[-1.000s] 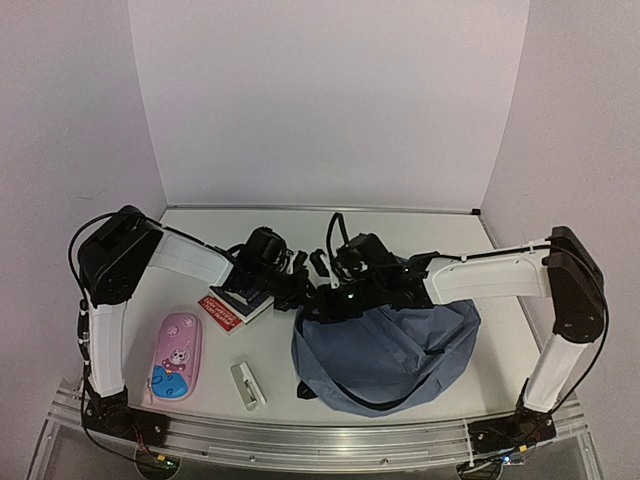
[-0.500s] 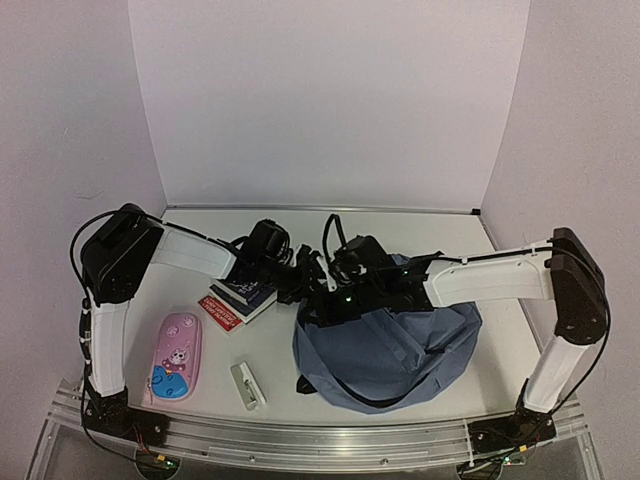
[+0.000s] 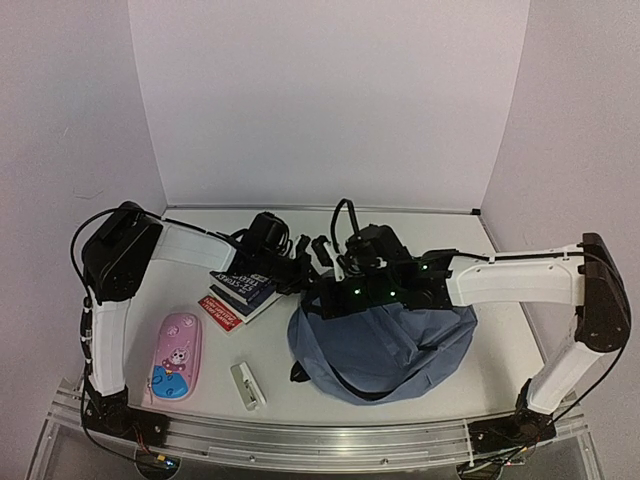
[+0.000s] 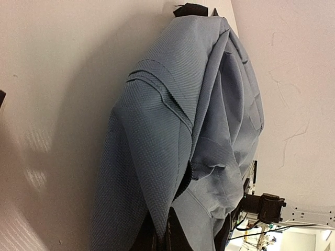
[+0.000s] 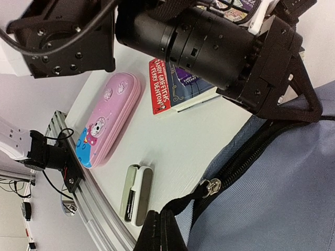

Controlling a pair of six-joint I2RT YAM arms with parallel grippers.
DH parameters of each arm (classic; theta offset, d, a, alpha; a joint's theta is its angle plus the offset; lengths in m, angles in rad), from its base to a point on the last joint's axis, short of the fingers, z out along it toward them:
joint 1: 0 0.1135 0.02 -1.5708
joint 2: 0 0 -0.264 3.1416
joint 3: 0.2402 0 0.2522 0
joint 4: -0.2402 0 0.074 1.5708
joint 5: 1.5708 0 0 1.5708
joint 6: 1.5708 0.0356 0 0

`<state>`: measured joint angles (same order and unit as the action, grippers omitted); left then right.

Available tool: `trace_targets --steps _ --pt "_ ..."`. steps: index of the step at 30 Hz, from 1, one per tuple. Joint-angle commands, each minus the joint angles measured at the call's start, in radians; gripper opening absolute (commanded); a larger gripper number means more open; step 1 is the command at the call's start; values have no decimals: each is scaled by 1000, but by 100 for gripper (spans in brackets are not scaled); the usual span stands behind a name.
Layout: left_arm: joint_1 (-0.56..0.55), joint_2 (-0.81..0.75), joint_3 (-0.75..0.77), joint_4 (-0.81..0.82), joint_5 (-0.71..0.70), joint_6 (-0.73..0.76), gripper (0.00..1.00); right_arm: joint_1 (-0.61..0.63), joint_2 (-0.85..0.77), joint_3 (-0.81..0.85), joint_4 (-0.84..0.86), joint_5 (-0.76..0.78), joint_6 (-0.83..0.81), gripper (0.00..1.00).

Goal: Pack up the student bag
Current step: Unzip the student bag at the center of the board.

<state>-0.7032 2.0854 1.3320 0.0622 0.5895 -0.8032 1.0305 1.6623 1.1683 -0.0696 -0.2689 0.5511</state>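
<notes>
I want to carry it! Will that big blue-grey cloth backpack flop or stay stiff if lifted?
Probably floppy: the slate-blue fabric backpack sags in folds. Likely light, since it looks slack and unfilled. Its cloth may bunch where the left gripper pinches it.

1. Cloth of the student bag (image 4: 157, 157): matt, with a fine visible weave.
2. zip pull (image 5: 212, 186): shiny metal.
3. pencil case (image 5: 107, 123): smooth, glossy pink shell.
4. bench (image 5: 172, 141): smooth, faintly reflective surface.

left claw (image 3: 305, 272), right claw (image 3: 318, 303) drawn rearward; student bag (image 3: 385, 345) dragged along
</notes>
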Motion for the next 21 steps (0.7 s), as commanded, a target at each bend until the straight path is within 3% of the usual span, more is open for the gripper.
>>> trace_targets --steps 1,18,21 --pt "22 24 107 -8 -58 47 0 18 -11 -14 55 -37 10 0" --pt "111 173 379 -98 -27 98 0 31 -57 -127 56 -56 70 0" --pt "113 158 390 -126 -45 112 12 31 -71 -134 57 1 80 0"
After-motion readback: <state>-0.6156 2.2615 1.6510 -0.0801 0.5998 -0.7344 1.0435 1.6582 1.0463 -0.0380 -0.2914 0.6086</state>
